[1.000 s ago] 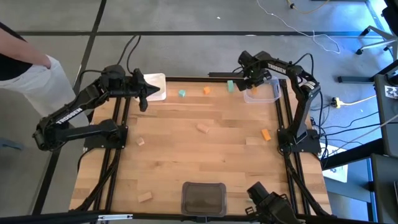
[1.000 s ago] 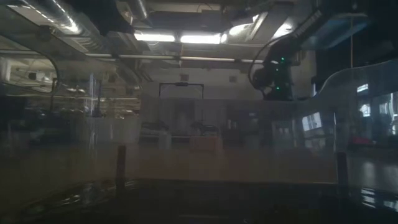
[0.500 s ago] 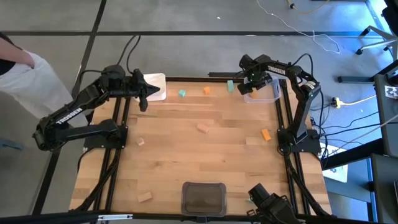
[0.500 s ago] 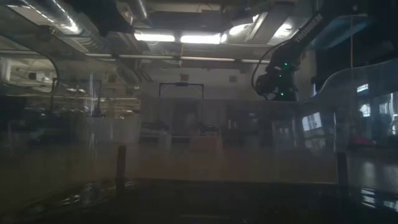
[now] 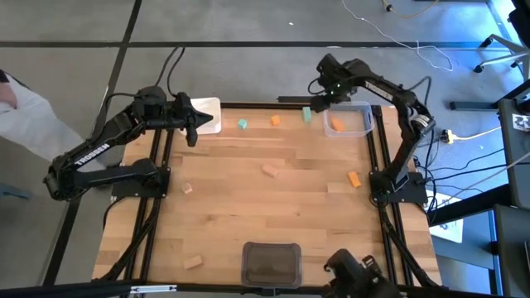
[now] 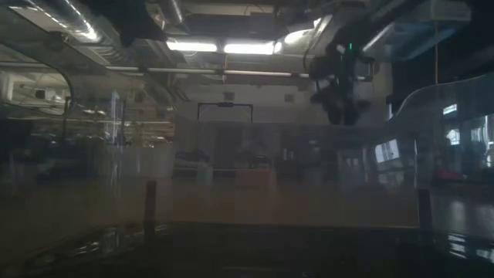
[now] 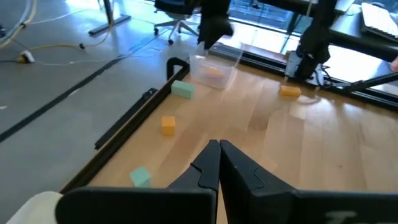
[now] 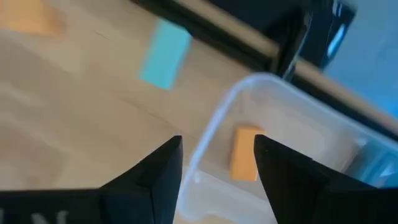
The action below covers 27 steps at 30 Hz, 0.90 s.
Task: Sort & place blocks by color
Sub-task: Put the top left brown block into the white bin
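Observation:
Small blocks lie on the wooden table. Two are teal (image 5: pixel 243 124) (image 5: pixel 306 113), two orange (image 5: pixel 275 120) (image 5: pixel 354 179), and pale wood pieces lie at mid-table (image 5: pixel 270 170), on the left (image 5: pixel 187 189) and near the front (image 5: pixel 193 262). Another orange block (image 8: pixel 245 154) lies flat inside the clear tray (image 5: pixel 362 108). My right gripper (image 8: pixel 217 162) is open and empty, raised over the tray's far-left corner (image 5: pixel 319 98). My left gripper (image 7: pixel 219 149) is shut and empty, hovering beside the white tray (image 5: pixel 209 106) at the far left.
A dark grey tray (image 5: pixel 271 263) sits at the near edge, centre. A black frame rail (image 7: pixel 134 118) borders the far edge behind the blocks. A person's white sleeve (image 5: pixel 33 124) shows beyond the table's left side. Bare wood spreads across the table's middle.
My right gripper has risen and drawn back from over the clear tray toward the far edge and the left, uncovering the tray, where an orange block now shows. The person's sleeve beyond the left side has withdrawn farther left.

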Each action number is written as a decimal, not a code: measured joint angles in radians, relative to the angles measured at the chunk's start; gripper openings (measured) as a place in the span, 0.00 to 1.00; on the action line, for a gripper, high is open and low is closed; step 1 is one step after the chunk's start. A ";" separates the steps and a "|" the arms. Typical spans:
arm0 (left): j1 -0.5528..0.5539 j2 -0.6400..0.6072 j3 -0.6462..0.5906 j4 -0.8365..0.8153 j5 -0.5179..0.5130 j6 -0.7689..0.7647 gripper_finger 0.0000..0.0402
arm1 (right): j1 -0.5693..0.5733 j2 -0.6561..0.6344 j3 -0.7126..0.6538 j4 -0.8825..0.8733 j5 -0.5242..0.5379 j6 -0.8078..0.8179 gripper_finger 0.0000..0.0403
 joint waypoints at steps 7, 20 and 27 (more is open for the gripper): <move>0.000 -0.002 0.000 -0.059 -0.036 -0.019 0.00 | 0.141 -0.157 0.120 0.016 -0.001 -0.115 0.49; -0.140 0.014 0.001 -0.289 -0.239 -0.085 0.00 | 0.416 -0.341 0.053 0.031 -0.252 -0.336 0.49; -0.163 0.014 0.001 -0.502 -0.204 -0.271 0.00 | 0.513 -0.339 0.053 0.033 -0.252 -0.338 0.49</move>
